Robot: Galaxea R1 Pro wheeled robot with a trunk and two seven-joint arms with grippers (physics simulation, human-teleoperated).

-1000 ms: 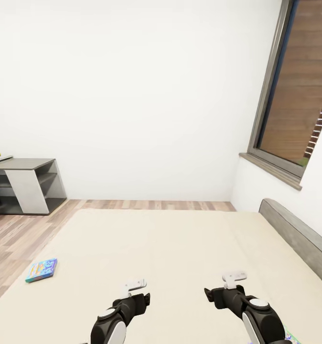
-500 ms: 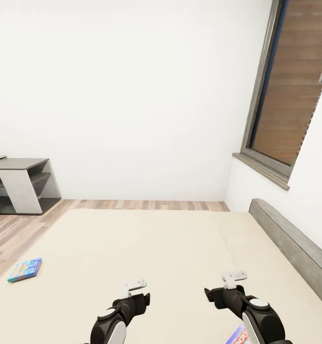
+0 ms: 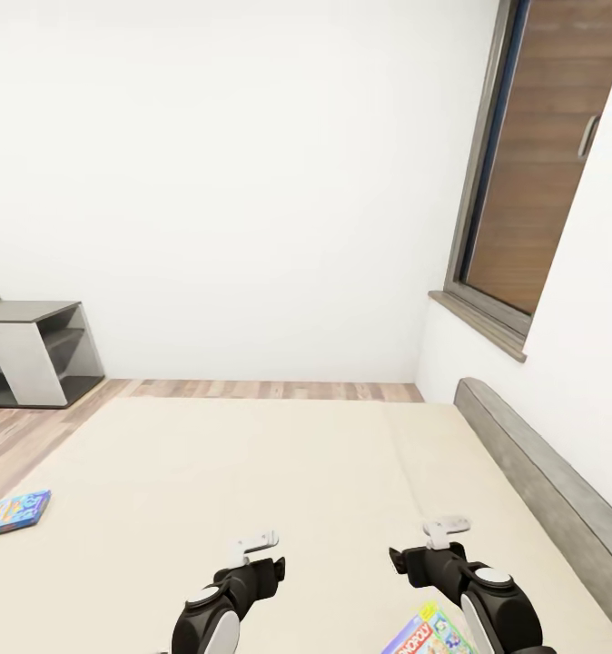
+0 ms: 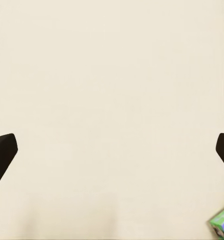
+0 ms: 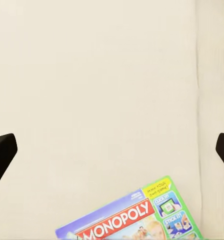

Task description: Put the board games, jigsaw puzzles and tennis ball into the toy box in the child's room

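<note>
A bedroom; wide cream bed (image 3: 279, 490), headboard (image 3: 542, 490), window (image 3: 533, 163), wood floor (image 3: 34, 427).

left arm (image 3: 217, 604): black segmented housing, glossy, with a rounded light grey cap, lower left of centre in head view | right arm (image 3: 477, 595): same black housing with a grey round cap, lower right | each wrist: small white bracket on top | fingertips (image 4: 2, 152): dark, matte, blunt, at the frame sides in the wrist views
</note>
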